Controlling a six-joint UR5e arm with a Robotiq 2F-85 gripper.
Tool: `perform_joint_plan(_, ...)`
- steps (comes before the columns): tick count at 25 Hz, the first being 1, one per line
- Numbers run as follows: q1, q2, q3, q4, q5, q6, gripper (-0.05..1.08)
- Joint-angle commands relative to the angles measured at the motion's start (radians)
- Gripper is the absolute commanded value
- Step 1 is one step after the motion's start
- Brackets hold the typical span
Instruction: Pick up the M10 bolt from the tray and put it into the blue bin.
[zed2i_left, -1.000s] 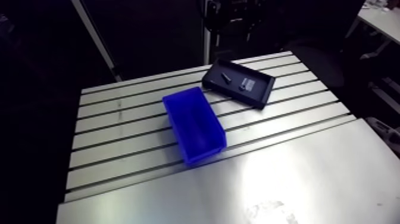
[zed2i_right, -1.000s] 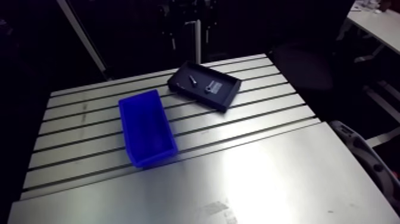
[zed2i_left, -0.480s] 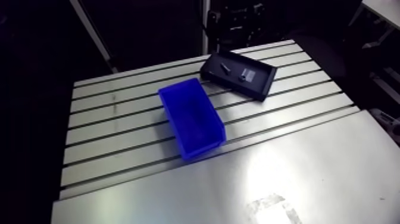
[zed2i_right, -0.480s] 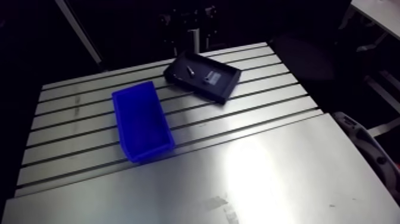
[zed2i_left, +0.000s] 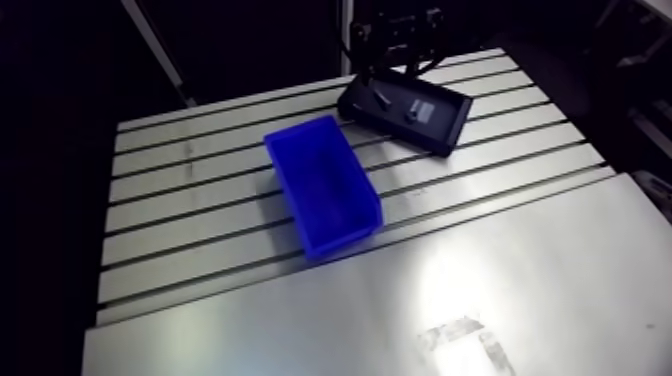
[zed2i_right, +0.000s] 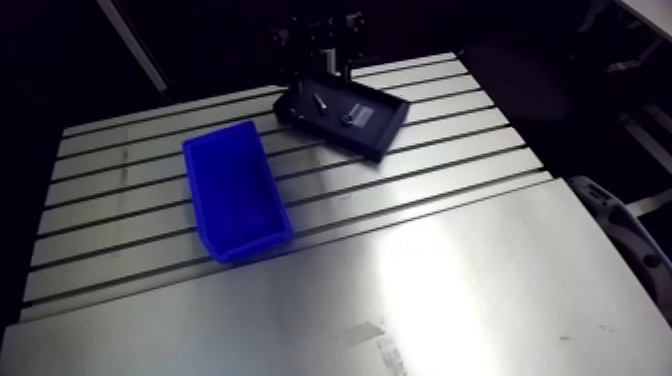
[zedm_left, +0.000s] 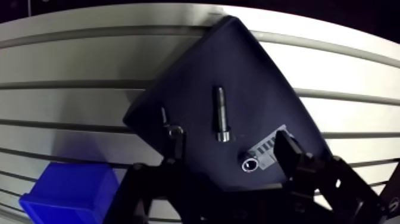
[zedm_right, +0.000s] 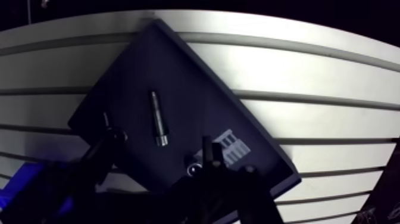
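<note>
You see a table of bare, smooth metal with a soft glare, a bin of smooth, faintly glossy blue plastic, a tray that looks like matt black plastic, and a bolt of dull grey metal.

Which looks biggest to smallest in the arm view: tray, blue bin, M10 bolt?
1. blue bin, though it sits nearer the camera than the tray, so their true order is unsure.
2. tray.
3. M10 bolt, clearly smallest.

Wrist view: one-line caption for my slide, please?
Open hand above the black tray, the bolt lying loose beyond its fingers, not yet gripped.
</note>
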Motion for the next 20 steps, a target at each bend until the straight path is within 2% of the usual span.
perform_joint_plan(1, 0.002, 0.027, -0.010, -0.002, -0.014, -0.004, 0.31)
perform_joint_plan(2, 0.002, 0.029, -0.010, -0.003, -0.020, -0.004, 0.32)
perform_joint_plan(10, 0.002, 0.032, -0.010, -0.014, -0.021, -0.007, 0.45)
perform_joint_plan(14, 0.008, 0.032, -0.007, -0.014, -0.038, -0.008, 0.45)
perform_joint_plan(20, 0.013, 0.032, -0.009, -0.017, -0.041, -0.022, 0.45)
